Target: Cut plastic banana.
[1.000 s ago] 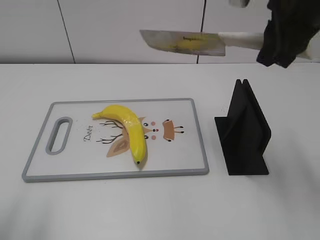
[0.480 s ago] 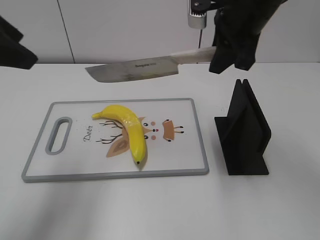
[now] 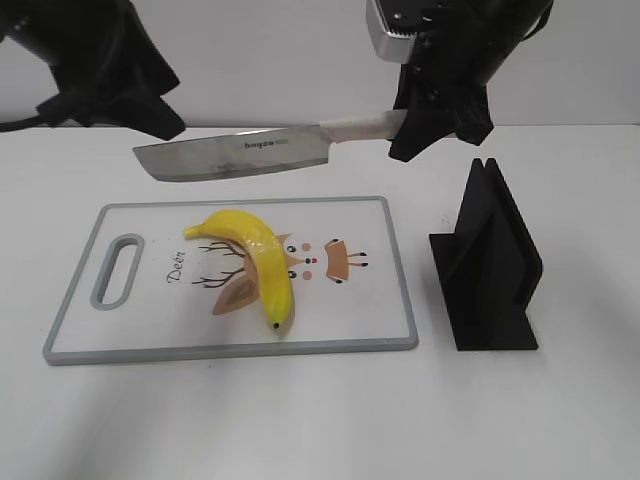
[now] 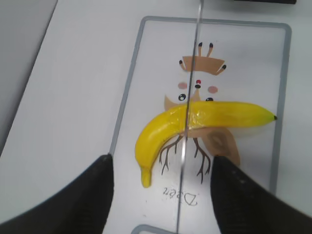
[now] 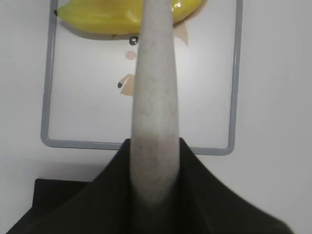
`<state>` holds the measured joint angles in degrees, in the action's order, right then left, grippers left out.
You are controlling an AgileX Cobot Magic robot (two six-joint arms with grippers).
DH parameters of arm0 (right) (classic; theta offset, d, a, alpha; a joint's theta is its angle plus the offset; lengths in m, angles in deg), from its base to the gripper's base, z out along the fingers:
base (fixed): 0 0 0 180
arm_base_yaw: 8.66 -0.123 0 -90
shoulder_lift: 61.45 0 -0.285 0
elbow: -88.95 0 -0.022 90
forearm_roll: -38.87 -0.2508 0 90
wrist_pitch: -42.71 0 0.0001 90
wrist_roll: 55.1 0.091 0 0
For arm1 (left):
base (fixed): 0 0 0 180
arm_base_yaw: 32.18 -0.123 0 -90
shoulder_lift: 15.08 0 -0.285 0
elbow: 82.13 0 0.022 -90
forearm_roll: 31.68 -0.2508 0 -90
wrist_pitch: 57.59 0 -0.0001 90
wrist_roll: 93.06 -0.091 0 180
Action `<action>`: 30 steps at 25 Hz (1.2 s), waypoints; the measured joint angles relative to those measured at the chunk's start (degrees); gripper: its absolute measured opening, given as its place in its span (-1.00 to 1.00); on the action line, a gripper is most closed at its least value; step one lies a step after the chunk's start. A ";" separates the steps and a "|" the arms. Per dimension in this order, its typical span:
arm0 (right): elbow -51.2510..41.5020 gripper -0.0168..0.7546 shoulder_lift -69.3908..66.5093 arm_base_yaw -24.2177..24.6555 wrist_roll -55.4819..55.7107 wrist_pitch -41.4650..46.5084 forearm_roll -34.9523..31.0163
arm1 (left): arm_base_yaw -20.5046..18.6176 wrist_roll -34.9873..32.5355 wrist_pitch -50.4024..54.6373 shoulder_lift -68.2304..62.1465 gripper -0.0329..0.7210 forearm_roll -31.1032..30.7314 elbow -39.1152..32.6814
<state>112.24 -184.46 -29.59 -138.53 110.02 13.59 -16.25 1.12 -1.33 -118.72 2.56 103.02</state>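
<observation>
The yellow plastic banana (image 3: 257,258) lies on the white cutting board (image 3: 380,300), curved, dark tip toward the front. It also shows in the left wrist view (image 4: 195,122) and at the top of the right wrist view (image 5: 107,17). My right gripper (image 3: 425,125) is shut on the pale handle (image 5: 153,112) of a knife. The knife's blade (image 3: 235,155) hangs flat-sided above the board's back edge, over the banana. Seen from above, the blade's spine is a thin line (image 4: 187,122) crossing the banana. My left gripper (image 4: 161,195) is open and empty, high over the board's left part.
A black knife stand (image 3: 490,265) stands on the table right of the board. The board has a grey rim and a handle slot (image 3: 117,270) at its left end. The white table lies all round, with a wall behind.
The knife has moved left and down toward the banana. The left arm has come into view from the upper left, over the board's left end.
</observation>
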 joint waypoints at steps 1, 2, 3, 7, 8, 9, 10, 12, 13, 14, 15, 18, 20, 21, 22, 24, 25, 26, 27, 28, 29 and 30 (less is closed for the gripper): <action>0.00 -0.52 -0.07 0.00 -0.79 0.05 -0.44 | 0.80 -0.17 0.62 -1.36 0.66 -0.18 1.10; 0.00 -0.52 -0.12 0.00 -1.28 0.06 -0.70 | 1.51 -0.16 1.37 -2.44 0.65 -0.48 1.94; 0.00 -0.52 -0.19 0.00 -1.53 0.11 -0.77 | 1.98 -0.22 1.95 -3.67 0.65 -0.91 2.42; 0.04 -0.52 -1.19 0.00 -1.93 0.10 -0.98 | 2.91 -0.28 3.27 -7.06 0.57 -2.73 2.80; 0.04 -0.52 -1.59 0.00 -1.93 0.10 -0.98 | 2.97 -0.28 3.26 -7.61 0.52 -3.56 2.85; 0.04 -0.52 -1.88 0.00 -1.93 0.10 -0.98 | 2.97 -0.28 3.26 -8.08 0.45 -4.63 2.85; 0.04 -0.52 -2.20 0.00 -1.93 0.10 -0.98 | 2.97 -0.28 3.20 -8.34 0.37 -5.61 2.85; 0.04 -0.52 -2.61 0.00 -1.97 0.10 -1.02 | 2.97 -0.28 2.90 -8.82 0.04 -6.66 2.85; 0.04 -0.52 -2.77 0.00 -2.15 0.10 -1.32 | 2.97 -0.28 2.81 -8.82 -0.16 -6.86 2.85; 0.04 -0.52 -2.78 0.00 -2.37 -0.17 -1.75 | 2.97 -0.28 2.81 -8.82 -0.33 -6.99 2.85; 0.04 -0.52 -2.83 0.02 -2.79 -0.47 -2.21 | 2.97 -0.28 2.81 -8.82 -0.50 -7.03 2.85; 0.04 -0.52 -2.90 0.02 -3.44 -1.38 -3.30 | 2.97 -0.33 2.76 -8.82 -0.83 -7.04 2.85; 0.04 -0.52 -2.90 0.02 -3.66 -1.88 -3.73 | 2.97 -0.33 2.55 -8.82 -0.89 -7.17 2.85; 0.04 -0.52 -2.90 0.02 -3.82 -2.11 -3.80 | 2.97 -0.33 2.49 -8.82 -0.90 -7.30 2.85; 0.04 -0.52 -2.90 0.02 -3.94 -2.39 -3.86 | 2.97 -0.33 2.41 -8.88 -0.91 -7.32 2.85; 0.04 -0.52 -2.96 0.02 -4.22 -2.60 -3.91 | 2.97 -0.33 2.36 -9.60 -0.92 -7.36 2.97; 0.04 -0.52 -2.96 0.02 -4.27 -2.66 -3.92 | 2.97 -0.26 2.36 -10.31 -0.92 -7.36 3.03; 0.04 -0.52 -2.96 0.02 -4.33 -2.66 -3.92 | 2.97 -0.02 2.36 -10.85 -0.92 -7.38 3.03; 0.04 -0.52 -2.96 0.02 -4.42 -2.66 -3.99 | 2.97 0.42 2.36 -11.65 -0.92 -7.58 3.03; 0.04 -0.52 -2.96 0.02 -4.48 -2.66 -4.11 | 2.97 0.99 2.30 -12.28 -0.92 -7.84 3.03; 0.04 -0.52 -3.00 0.02 -4.48 -2.72 -4.10 | 2.97 1.23 2.08 -13.05 -0.92 -8.04 3.03; 0.04 -0.52 -3.20 0.02 -4.48 -2.84 -4.10 | 2.97 1.54 1.60 -13.87 -0.93 -8.17 3.03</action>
<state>112.28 -187.66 -29.57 -143.01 107.17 9.49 -13.28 2.66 0.27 -132.59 -5.61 106.05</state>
